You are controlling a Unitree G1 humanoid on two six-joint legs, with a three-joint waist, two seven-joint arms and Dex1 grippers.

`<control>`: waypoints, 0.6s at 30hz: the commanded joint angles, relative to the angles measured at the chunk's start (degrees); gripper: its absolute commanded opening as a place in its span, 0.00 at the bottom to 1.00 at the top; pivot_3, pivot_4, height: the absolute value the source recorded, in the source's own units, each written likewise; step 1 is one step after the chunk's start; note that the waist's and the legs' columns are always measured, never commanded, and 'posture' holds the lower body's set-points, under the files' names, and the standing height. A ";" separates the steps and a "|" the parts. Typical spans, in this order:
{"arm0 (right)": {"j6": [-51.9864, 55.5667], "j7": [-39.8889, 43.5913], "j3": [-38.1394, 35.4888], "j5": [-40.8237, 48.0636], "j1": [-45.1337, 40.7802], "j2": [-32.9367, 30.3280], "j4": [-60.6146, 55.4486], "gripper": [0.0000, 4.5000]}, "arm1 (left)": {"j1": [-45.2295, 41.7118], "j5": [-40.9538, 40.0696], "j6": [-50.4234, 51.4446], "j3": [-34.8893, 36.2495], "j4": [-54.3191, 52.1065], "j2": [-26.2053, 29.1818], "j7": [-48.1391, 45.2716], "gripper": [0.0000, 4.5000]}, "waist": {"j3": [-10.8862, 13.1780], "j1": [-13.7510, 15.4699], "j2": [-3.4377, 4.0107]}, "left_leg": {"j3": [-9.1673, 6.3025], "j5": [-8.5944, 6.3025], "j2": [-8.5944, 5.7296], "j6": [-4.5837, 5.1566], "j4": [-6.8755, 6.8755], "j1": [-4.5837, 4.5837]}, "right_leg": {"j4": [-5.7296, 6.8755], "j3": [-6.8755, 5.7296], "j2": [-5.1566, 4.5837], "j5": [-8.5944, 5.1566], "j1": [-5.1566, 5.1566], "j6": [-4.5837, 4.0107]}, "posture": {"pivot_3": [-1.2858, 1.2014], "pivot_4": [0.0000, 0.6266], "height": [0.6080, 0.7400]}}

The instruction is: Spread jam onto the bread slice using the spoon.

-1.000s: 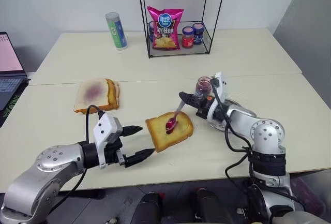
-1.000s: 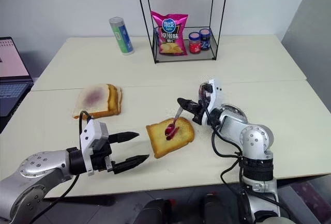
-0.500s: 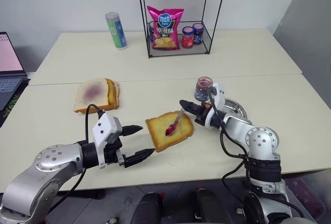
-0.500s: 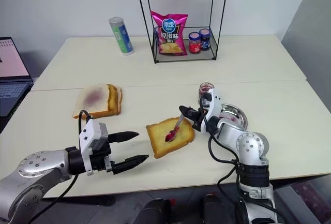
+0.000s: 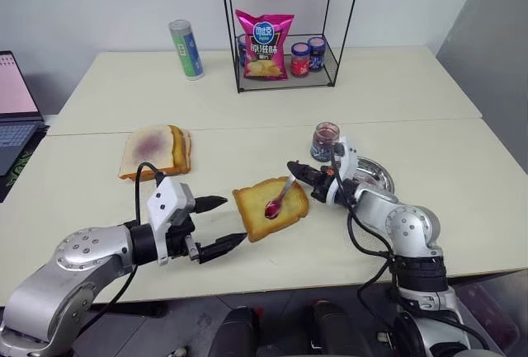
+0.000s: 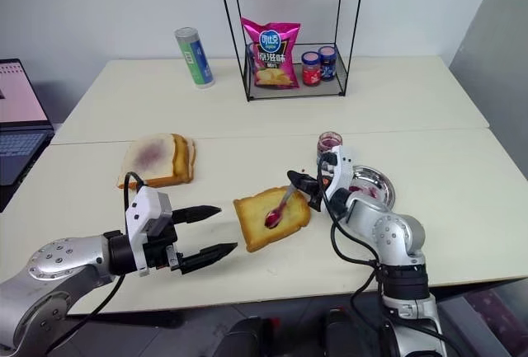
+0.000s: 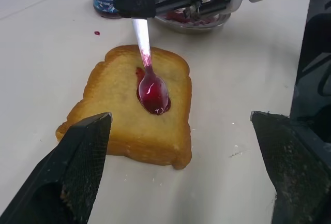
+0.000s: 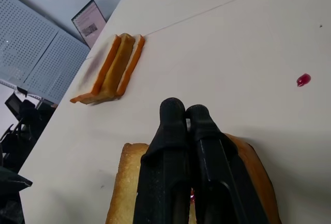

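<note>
The right gripper point(image 5: 290, 166) has its two black fingers pressed together on the handle of the one spoon point(image 5: 279, 196), whose red-smeared bowl rests on the middle of the bread slice point(image 5: 270, 208). A dab of jam point(image 7: 153, 100) sits under the bowl. The left gripper point(image 5: 224, 223) holds nothing, its fingers spread wide, just off the slice at about eight o'clock from it.

Counted outward: one toasted slice in play, one small stack of paler slices point(image 5: 157, 151) with a purple smear at ten o'clock, one clear jam jar point(image 5: 325, 140) and one steel dish point(image 5: 371, 177) at two o'clock behind the right gripper, two blue-lidded jars point(image 5: 307, 56) and one crisp bag point(image 5: 263, 44) in the wire rack point(image 5: 289, 23) at twelve, and one can point(image 5: 185, 49) beside it.

Compared with a second ago, the right gripper has sunk lower, uncovering the jam jar and dish, and the spoon bowl sits flatter on the bread. The left gripper has not shifted.
</note>
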 commanded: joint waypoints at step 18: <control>1.43 0.56 -7.10 3.71 -9.21 3.16 4.83 0.01 | -2.21 -0.25 -0.43 -0.32 -1.05 0.37 1.47 1.00 | 0.00 -0.01 0.00 | 0.00 0.00 0.04 0.00 -0.03 -0.02 | 0.00 -0.03 0.04 0.02 -0.02 -0.02 | 0.52 0.24 1.00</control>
